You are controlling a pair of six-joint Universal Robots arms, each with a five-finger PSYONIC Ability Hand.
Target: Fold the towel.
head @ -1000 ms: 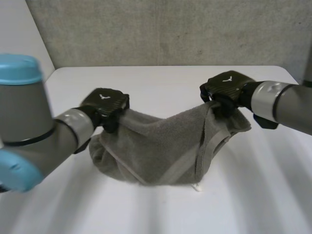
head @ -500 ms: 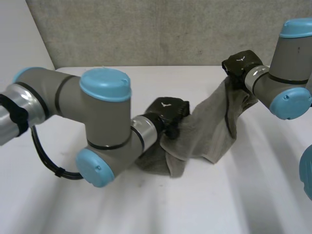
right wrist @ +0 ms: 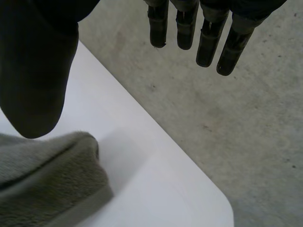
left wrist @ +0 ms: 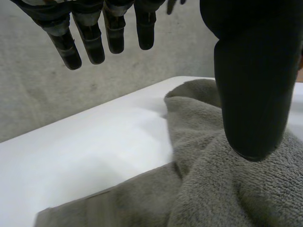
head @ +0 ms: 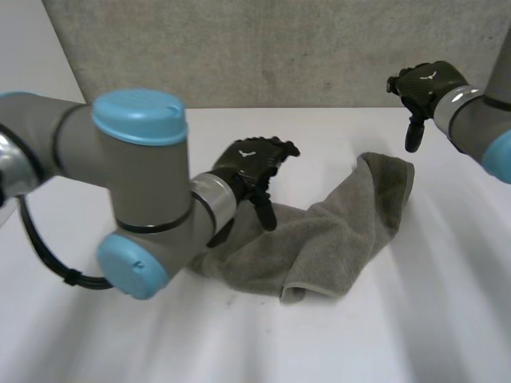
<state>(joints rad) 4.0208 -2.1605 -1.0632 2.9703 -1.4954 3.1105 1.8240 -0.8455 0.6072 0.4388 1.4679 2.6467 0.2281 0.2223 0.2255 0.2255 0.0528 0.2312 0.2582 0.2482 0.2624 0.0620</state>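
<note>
Thick grey tubular left arm (head: 72, 148) with round light-blue caps (head: 140, 116) at its joints and a silvery band (head: 206, 201) at the wrist; the grey right arm (head: 479, 124) looks alike. The black left hand (head: 249, 163) and black right hand (head: 423, 86) each bear a small white mark (head: 246, 153), perhaps a logo, on the back

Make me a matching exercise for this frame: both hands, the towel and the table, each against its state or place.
Column one:
1. left hand
2. right hand
3. towel
4. table

Column two:
A. lies rumpled, with neither hand holding it
B. open, fingers straight, just over the towel's end nearer the left arm
C. white, bears the towel
D. open, raised in the air by the towel's far corner, apart from it

Pairs: 1-B, 2-D, 3-A, 4-C
</note>
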